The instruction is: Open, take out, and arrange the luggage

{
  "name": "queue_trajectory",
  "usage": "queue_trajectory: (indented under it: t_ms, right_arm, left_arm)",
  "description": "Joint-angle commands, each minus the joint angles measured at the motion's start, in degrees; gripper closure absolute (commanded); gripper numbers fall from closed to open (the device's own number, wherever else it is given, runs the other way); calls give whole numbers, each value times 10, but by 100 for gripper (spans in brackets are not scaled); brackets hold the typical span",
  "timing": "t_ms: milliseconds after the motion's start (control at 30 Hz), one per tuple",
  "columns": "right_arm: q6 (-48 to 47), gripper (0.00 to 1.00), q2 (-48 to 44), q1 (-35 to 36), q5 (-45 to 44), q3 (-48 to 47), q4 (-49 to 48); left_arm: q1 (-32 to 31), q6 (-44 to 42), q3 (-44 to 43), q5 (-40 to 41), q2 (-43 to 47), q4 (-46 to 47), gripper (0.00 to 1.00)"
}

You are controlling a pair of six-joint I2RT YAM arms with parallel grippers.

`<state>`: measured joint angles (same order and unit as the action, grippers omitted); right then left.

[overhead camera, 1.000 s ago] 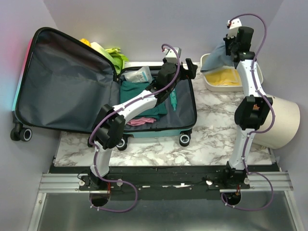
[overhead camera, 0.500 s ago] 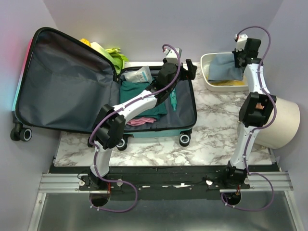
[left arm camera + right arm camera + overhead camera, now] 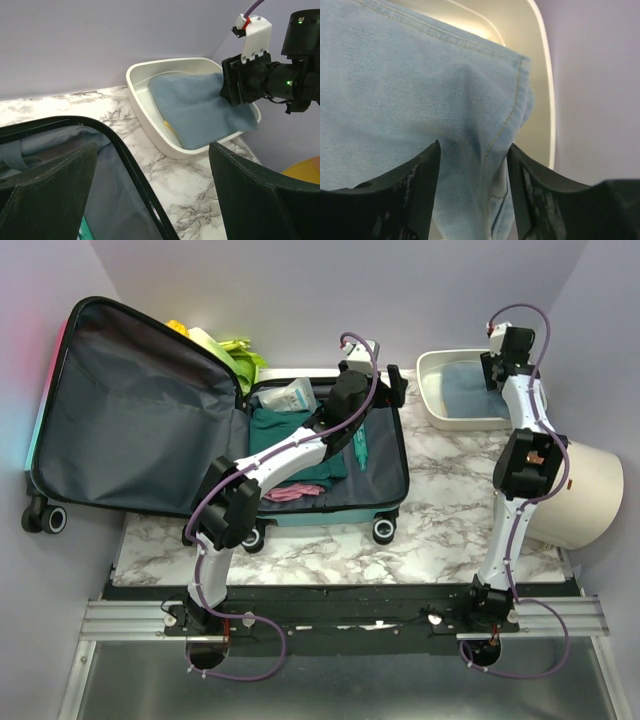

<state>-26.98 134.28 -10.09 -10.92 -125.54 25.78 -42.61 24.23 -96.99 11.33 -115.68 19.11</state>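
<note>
Right tool (image 3: 474, 145) releases the blue cloth (image 3: 197, 110) in the white tray (image 3: 175, 62); left tool (image 3: 151, 146) gapes wide over the luggage (image 3: 140, 420).

Luggage (image 3: 150, 430) open flat on table's left; dark grey lining exposed, teal and pink clothes inside, black wheels.

Open luggage (image 3: 140, 410); blue cloth (image 3: 466, 390) in tray (image 3: 462, 425)
</note>
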Motion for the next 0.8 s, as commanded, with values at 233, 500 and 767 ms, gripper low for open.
queue_trajectory:
  t_ms: [233, 500, 767]
  right_arm:
    - [27, 13, -42, 16, -88, -28, -74]
    - [252, 0, -107, 18, 152, 58, 38]
    - [330, 0, -47, 17, 164, 38, 55]
  left_arm:
    - [0, -7, 9, -6, 21, -4, 1]
    - [0, -8, 46, 4, 57, -3, 1]
    - [0, -10, 110, 18, 111, -26, 1]
